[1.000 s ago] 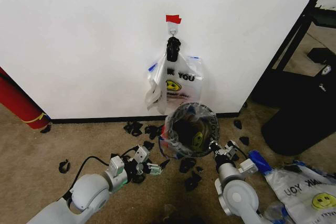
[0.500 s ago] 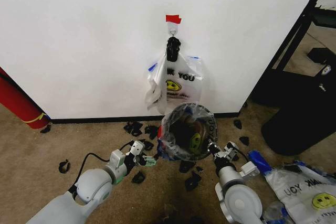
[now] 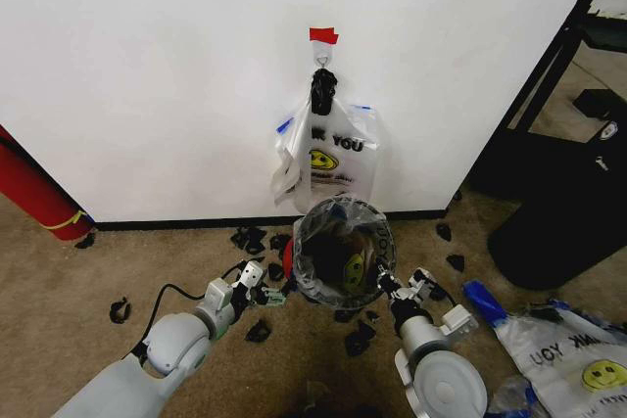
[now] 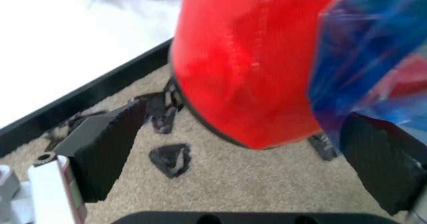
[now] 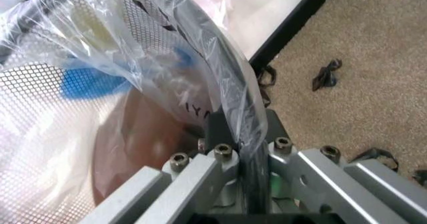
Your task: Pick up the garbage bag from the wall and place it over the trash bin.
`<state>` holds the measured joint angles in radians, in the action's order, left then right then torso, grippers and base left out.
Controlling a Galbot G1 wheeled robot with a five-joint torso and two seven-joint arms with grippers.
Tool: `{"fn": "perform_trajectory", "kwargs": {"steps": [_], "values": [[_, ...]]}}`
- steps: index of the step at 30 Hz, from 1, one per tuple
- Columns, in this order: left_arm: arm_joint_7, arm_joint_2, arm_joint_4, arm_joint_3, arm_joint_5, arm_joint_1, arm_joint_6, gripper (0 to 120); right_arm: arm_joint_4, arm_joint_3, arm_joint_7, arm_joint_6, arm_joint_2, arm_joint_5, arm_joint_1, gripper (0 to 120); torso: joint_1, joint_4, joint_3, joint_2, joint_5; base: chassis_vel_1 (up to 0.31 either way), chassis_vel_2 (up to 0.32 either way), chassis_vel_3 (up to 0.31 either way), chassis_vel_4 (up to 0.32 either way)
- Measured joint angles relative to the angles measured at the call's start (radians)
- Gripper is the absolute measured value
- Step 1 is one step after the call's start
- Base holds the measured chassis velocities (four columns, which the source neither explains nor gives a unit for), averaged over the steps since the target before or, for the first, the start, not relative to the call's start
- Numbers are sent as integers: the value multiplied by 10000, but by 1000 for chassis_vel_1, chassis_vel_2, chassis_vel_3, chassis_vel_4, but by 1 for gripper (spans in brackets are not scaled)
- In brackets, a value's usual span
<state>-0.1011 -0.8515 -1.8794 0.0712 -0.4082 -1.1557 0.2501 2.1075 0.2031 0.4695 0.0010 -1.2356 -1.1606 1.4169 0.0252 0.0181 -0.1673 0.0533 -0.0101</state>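
Note:
The trash bin [image 3: 369, 263], a small round black mesh bin with a red base [image 4: 247, 69], stands on the carpet below the wall [image 3: 147, 66]. The see-through garbage bag [image 3: 338, 210] lies over its mouth and lines the mesh [image 5: 133, 44]. A blue strip of the bag [image 4: 373, 49] hangs beside the red base. My right gripper [image 3: 385, 286] is shut on the bin's rim [image 5: 245, 134] with bag film under the fingers. Low on the bin's left, my left gripper [image 3: 271, 296] is open, its black fingers [image 4: 103, 144] spread in front of the base.
White "THANK YOU" bags [image 3: 333, 154] hang from the hook under red tape [image 3: 322, 35]. Black scraps [image 3: 358, 340] litter the carpet. A large black container [image 3: 568, 222] and more bags [image 3: 573, 364] are on the right, a red cylinder [image 3: 34, 193] on the left.
The bin has shifted a little left and nearer to me, with the right gripper following on its rim. The left gripper has drawn back slightly to the left.

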Motion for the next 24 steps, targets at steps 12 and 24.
{"fn": "perform_trajectory", "kwargs": {"steps": [12, 24], "values": [[-1606, 382, -260, 198, 404, -118, -443, 100, -1256, 259, -298, 101, -274, 140, -715, 0, 0, 0, 0, 0, 1, 0, 0, 0, 0], [142, 261, -540, 649, 1555, 30, 33, 100, -1654, 248, -1906, 465, 166, 1509, -389, 0, 0, 1, 0, 0, 2, 0, 0, 0, 0]]}}
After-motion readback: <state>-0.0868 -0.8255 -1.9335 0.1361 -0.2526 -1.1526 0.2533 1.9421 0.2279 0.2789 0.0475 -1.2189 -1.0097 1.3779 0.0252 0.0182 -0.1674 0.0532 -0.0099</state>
